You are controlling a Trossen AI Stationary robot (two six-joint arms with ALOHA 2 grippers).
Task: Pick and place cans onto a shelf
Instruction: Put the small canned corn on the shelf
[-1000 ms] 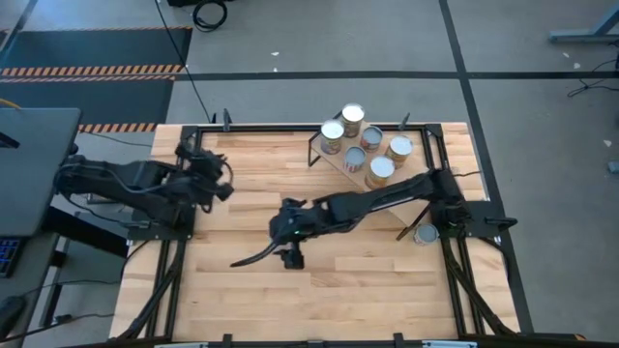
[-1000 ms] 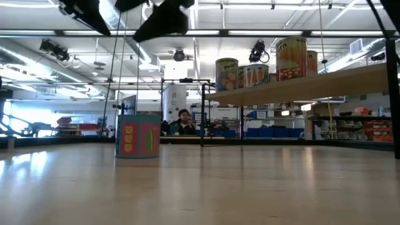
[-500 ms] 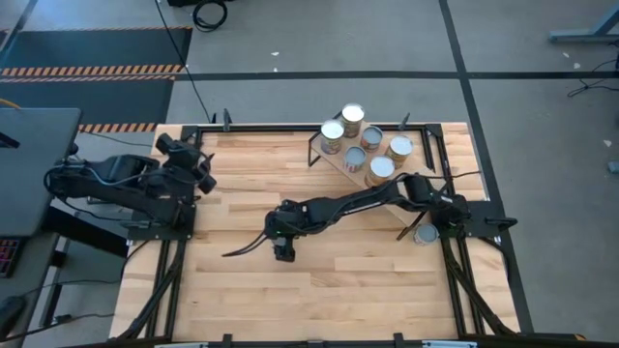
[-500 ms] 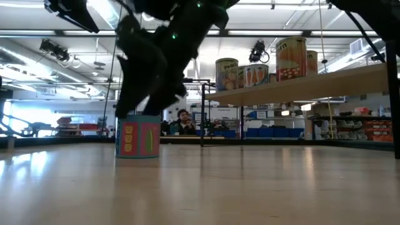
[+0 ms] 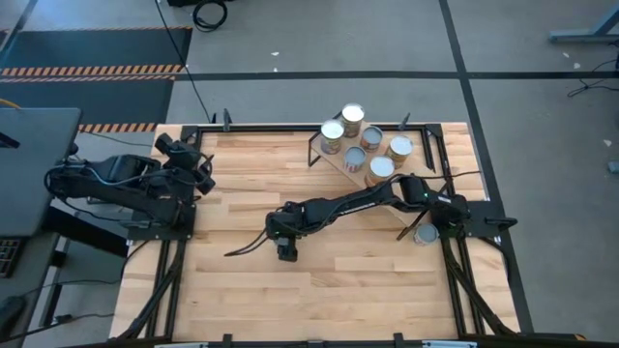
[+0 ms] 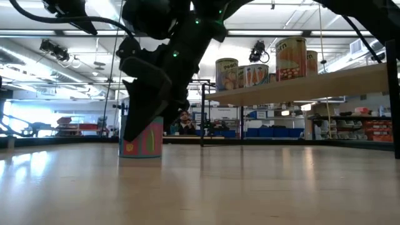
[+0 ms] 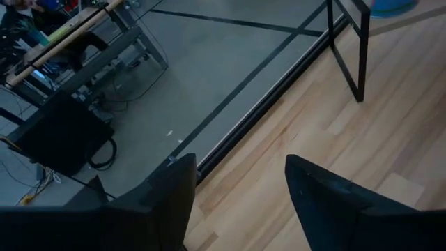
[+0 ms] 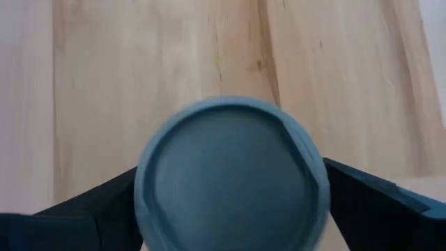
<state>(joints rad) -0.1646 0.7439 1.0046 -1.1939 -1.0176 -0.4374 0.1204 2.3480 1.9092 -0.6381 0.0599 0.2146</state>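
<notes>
- Two arms share the table, and the left gripper waits at the left edge of the tabletop, well apart from every can. Its own wrist view shows the dark fingers spread with nothing between them, only plank wood and the black table frame beyond.
- One can stands upright near the middle of the table, its long axis vertical. The low view shows a teal side with a pink and yellow label; the right wrist view shows its round, smooth, blue-grey top.
- Directly over that can sits the right gripper, its arm stretched across from the right side. The fingers flank the can on both sides, spread around it; whether the pads already touch the wall I cannot tell. This arm is plainly the nearer one.
- My judgement: the coming move turns on the can lying straight between the jaws, so a plain squeeze across its round body should seat it. A smooth cylinder may twist if caught off-centre.
- Six more cans with pale round tops already stand on the shelf, a light-wood plank on thin black wire legs at the far right of the table.
- One further can sits at the right edge.
</notes>
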